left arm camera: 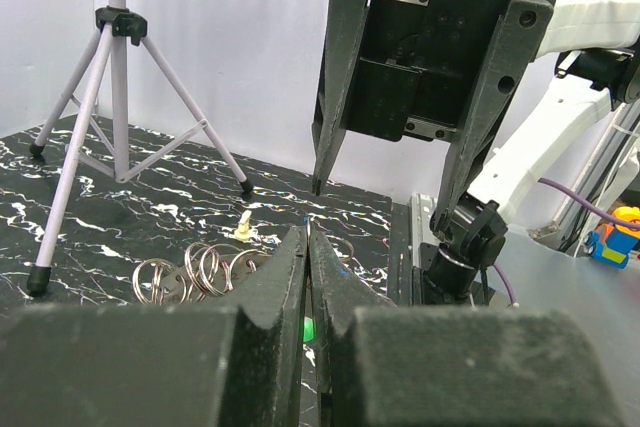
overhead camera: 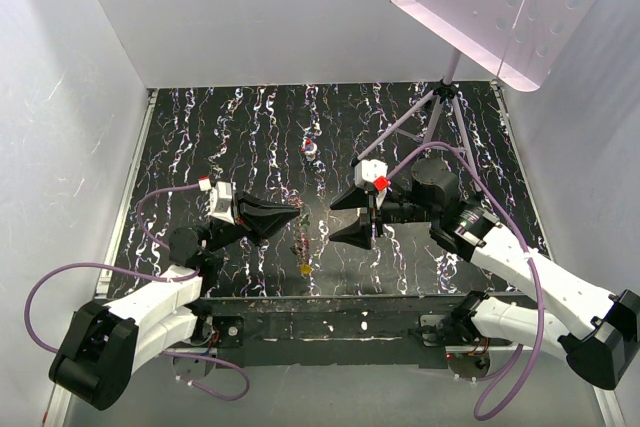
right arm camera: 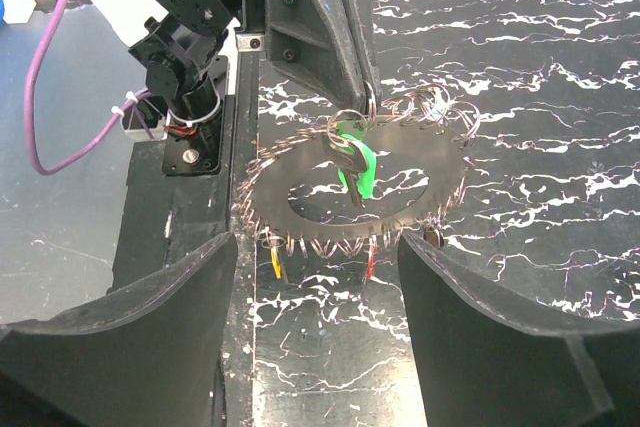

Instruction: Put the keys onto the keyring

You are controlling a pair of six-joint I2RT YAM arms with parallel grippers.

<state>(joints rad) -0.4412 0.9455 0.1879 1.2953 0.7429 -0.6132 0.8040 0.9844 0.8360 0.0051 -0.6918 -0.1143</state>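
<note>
Where the overhead camera looks down on the dark, streaked bench (overhead camera: pixel 200 137), we see the left gripper (overhead camera: pixel 298 215) pointing toward the right gripper (overhead camera: pixel 350 217), the two close together near the middle. A speck of colour that we take for the yellow key (overhead camera: pixel 305 269) lies just nearer the arm bases. The red-white-blue blob (overhead camera: pixel 310 147) sits well apart toward the far side, and a tripod (overhead camera: pixel 440 107) stands at the far right. From the left wrist, we find that gripper's fingers (left arm camera: pixel 285 277) pressed together, with a sliver of the green key (left arm camera: pixel 308 328) showing low between them. The right gripper hangs spread wide just beyond. A cluster of split rings (left arm camera: pixel 200 269) shows on the keyring's rim, and a small beige lump (left arm camera: pixel 243 225) rests on the bench to the left. From the right wrist, we see its own fingers (right arm camera: pixel 130 337) wide apart and empty, flanking the near edge of the keyring (right arm camera: pixel 290 197). At the keyring's far rim the left gripper is pinched shut on a small wire loop of that rim, and the green key hangs from it over the centre hole. The yellow key and the red key (right arm camera: pixel 370 265) show at the near rim; we cannot tell whether they are threaded on.
</note>
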